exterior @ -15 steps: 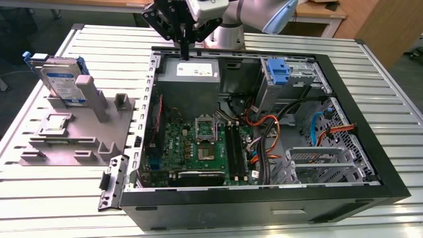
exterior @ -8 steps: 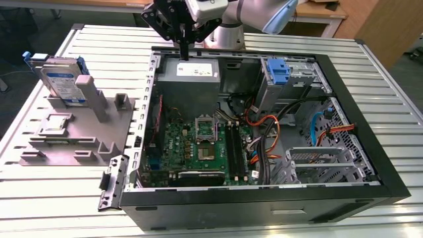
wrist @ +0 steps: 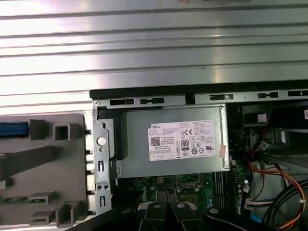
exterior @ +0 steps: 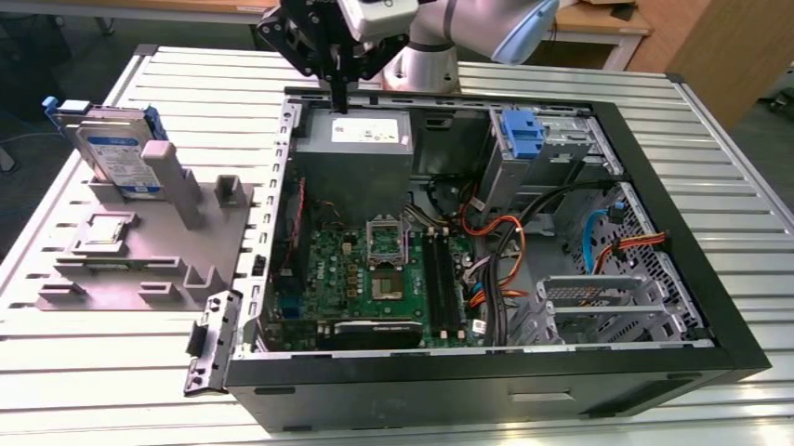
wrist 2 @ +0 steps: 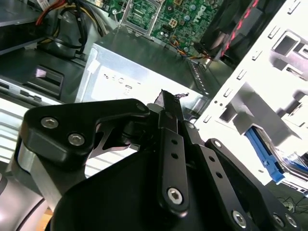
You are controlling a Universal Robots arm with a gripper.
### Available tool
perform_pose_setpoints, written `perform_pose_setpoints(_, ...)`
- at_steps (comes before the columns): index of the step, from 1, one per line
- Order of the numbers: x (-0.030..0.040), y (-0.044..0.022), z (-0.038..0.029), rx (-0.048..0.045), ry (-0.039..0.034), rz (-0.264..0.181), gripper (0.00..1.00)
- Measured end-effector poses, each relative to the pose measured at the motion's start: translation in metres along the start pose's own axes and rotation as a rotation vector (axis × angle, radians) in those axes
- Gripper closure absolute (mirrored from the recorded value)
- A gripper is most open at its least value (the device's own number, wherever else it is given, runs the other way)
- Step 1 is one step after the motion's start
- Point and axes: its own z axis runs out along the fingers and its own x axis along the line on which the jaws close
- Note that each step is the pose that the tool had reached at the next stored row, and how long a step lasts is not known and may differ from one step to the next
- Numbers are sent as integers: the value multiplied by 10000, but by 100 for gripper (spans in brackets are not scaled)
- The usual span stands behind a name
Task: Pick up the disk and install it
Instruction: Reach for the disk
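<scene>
Disk, a flat silver-grey hard drive in bright blue plastic rails (exterior: 110,153), is standing on edge, leaning back, in the grey plastic holder (exterior: 137,269) beside the open black computer case (exterior: 496,372). The black gripper (exterior: 337,100) is hanging over the boxy silver power supply (exterior: 360,135), fingers seemingly clenched on nothing. It is sitting well apart from the drive, which is lying toward the exterior view's left.

table (exterior: 162,74): ribbed bare metal, bright sheen. Computer case (exterior: 496,386): black, matt paint. Power supply (wrist: 139,144): dull grey sheet metal, white paper label. Circuit board (exterior: 360,279): green, glossy. Holder (exterior: 125,279): grey matt plastic. Disk (exterior: 114,153): silver-grey metal, smooth white-and-blue label, bright blue plastic rails. Gripper (wrist 2: 171,98): black, satin finish, shiny metal screw heads.
</scene>
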Motion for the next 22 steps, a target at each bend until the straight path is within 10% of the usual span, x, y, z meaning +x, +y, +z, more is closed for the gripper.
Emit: perform_pose_setpoints(22,124,-10,12,4,57,2,90)
